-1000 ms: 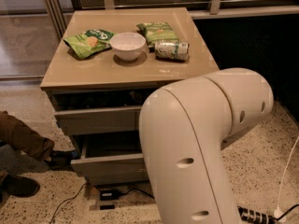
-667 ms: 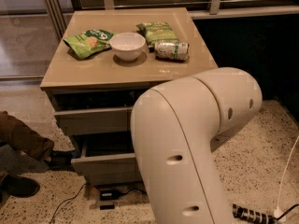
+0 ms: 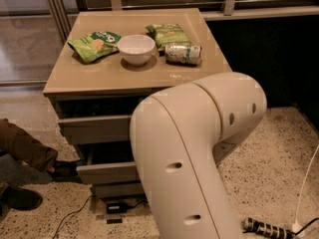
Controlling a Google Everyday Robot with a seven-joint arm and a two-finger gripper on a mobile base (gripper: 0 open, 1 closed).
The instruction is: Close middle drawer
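- Middle drawer [image 3: 102,173]: grey front panel of medium height, at about 7 o'clock in the view, below the worktop [image 3: 99,81]. It stands out from the cabinet, with a dark gap above it. Its right part is hidden by the arm.
- Top drawer front [image 3: 94,128]: taller and wider, just above the middle drawer. It also looks pulled out a little, with a dark slot under the worktop edge.
- Bottom drawer front [image 3: 117,189]: shortest panel, set back beneath the middle drawer.
- Robot arm [image 3: 194,153]: large cream elbow filling the view from centre to 5 o'clock, in front of the cabinet's right side.
- Claw: not visible anywhere in the view. Where it sits, how far it is open and what it may be holding cannot be told.
- On the worktop, toward 12 o'clock: white bowl [image 3: 135,49], green snack bag [image 3: 94,45] at its 9 o'clock, second green bag [image 3: 167,34] at its 2 o'clock, can [image 3: 183,54] lying on its side at its 3 o'clock.
- Person's leg [image 3: 25,151] and dark shoe [image 3: 20,199] at 8 to 9 o'clock, on the floor near the drawers.
- Power strip [image 3: 266,228] at 5 o'clock on the floor.
- Task status: judged not done. The middle drawer is open and no contact with its front can be seen. The push inward until the front sits flush remains.
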